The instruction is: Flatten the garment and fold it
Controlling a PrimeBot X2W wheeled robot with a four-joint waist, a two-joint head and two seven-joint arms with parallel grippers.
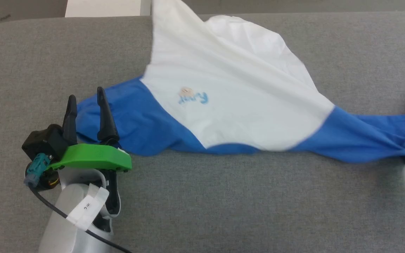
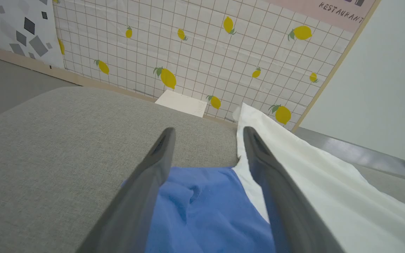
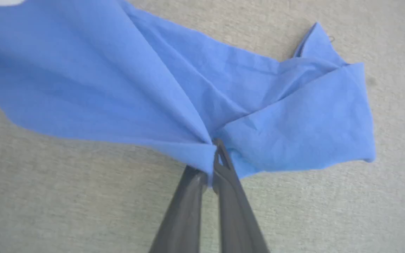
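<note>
Left claw (image 1: 86, 93), fingers apart, poised over blue sleeve (image 1: 135, 130) at 8 o'clock.
Shirt (image 1: 230, 105) sprawled across grey bench (image 1: 223, 211), white body rumpled toward 12; right claw (image 3: 216, 154) clamped on other sleeve (image 3: 294, 123) at 3 o'clock, likely to stretch it flat.

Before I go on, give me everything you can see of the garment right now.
The garment is a soft thin shirt, white body with a small blue chest logo and blue sleeves, lying wrinkled and unflattened on the grey fabric surface, its white cloth reaching the far edge. The right hand is shut on a pinch of the bunched right-side sleeve; the left hand stands open astride the other sleeve end.
</note>
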